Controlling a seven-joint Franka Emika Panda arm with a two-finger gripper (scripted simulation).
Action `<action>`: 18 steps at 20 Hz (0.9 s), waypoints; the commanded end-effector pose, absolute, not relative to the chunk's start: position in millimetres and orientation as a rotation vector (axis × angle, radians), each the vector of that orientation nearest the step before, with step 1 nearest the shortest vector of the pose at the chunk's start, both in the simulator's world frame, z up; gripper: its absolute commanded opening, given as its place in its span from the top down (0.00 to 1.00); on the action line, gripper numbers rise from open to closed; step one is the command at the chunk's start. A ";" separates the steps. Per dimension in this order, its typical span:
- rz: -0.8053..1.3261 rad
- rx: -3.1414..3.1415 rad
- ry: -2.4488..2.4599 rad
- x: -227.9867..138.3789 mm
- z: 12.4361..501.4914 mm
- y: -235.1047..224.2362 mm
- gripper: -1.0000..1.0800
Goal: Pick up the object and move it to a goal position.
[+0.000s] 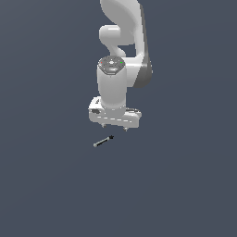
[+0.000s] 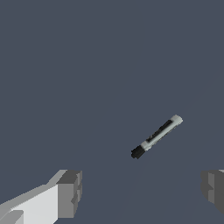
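The object (image 1: pixel 103 140) is a tiny thin dark grey stick with a lighter grey end and a small black tip. It lies flat on the dark floor, slanted, just below my gripper in the exterior view. It also shows in the wrist view (image 2: pixel 156 136), beyond the fingertips and off the line between them. My gripper (image 1: pixel 115 127) hangs above the floor, open and empty, with its two short fingertips (image 2: pixel 70 192) spread wide apart. The gripper (image 2: pixel 140 192) does not touch the stick.
The white arm (image 1: pixel 122 41) rises behind the gripper toward the top of the exterior view. The floor (image 1: pixel 46 185) is a plain dark grey-blue surface. No goal marker shows.
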State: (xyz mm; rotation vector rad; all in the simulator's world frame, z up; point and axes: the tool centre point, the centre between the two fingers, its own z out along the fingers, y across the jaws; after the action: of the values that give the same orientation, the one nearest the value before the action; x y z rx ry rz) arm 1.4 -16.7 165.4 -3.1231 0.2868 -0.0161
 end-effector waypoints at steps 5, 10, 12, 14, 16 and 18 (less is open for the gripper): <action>-0.007 -3.075 0.578 0.3 141.4 -28.9 0.04; -0.001 -3.014 0.834 -1.5 120.6 -40.6 0.04; 0.001 -2.984 0.936 -2.6 112.4 -45.5 0.04; 0.003 -2.951 1.036 -3.7 104.2 -50.4 0.04; 0.004 -2.916 1.135 -5.1 96.1 -55.5 0.04; 0.004 -2.881 1.226 -6.4 88.7 -60.3 0.04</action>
State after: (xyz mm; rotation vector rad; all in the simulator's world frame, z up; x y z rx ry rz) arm -5.5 -56.6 94.4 -2.9094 1.1536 0.0044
